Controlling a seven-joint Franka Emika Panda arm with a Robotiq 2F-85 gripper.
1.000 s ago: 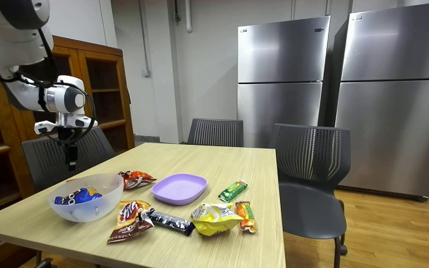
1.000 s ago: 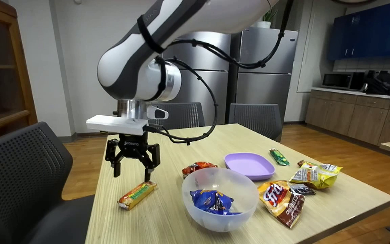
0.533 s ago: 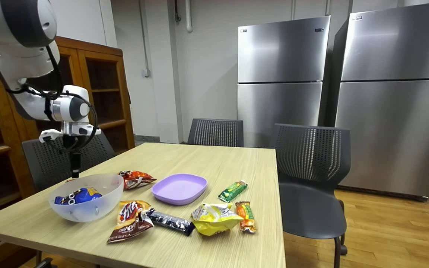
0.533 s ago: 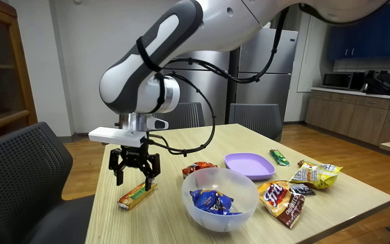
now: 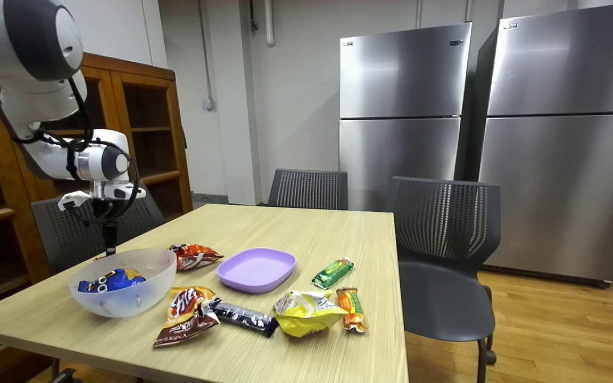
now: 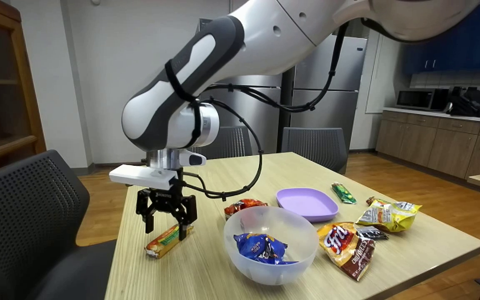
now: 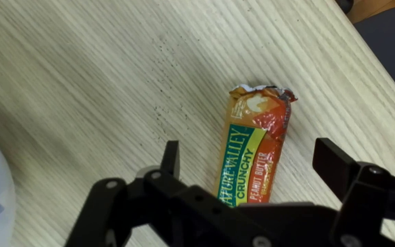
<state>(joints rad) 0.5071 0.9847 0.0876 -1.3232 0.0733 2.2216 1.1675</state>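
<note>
In the wrist view a red, green and yellow granola bar point(image 7: 257, 144) lies on the table between the spread fingers of my gripper point(image 7: 247, 145). Bare table shows on both sides of the bar, so neither finger touches it there; its near end is hidden by the gripper. In an exterior view the gripper point(image 6: 166, 234) points straight down with its tips over the bar point(image 6: 161, 248), one finger crossing in front of it. A translucent bowl point(image 6: 271, 268) holding a blue snack bag point(image 6: 261, 248) stands beside. The bowl point(image 5: 125, 303) hides the fingertips' surroundings in an exterior view.
Around the bowl lie a red bag point(image 6: 244, 205), a purple plate point(image 6: 306, 204) and a brown-orange chip bag point(image 6: 346, 250). Farther off are a yellow bag point(image 5: 306, 314), a dark wrapper point(image 5: 245, 316), a green bar point(image 5: 333, 273) and an orange bar point(image 5: 351, 309). A chair point(image 6: 36, 216) stands at the edge.
The arm has come down toward the granola bar, drifting slightly sideways, with most of the drop in the earlier half second. The jaws stayed wide apart; the objects have not moved.
</note>
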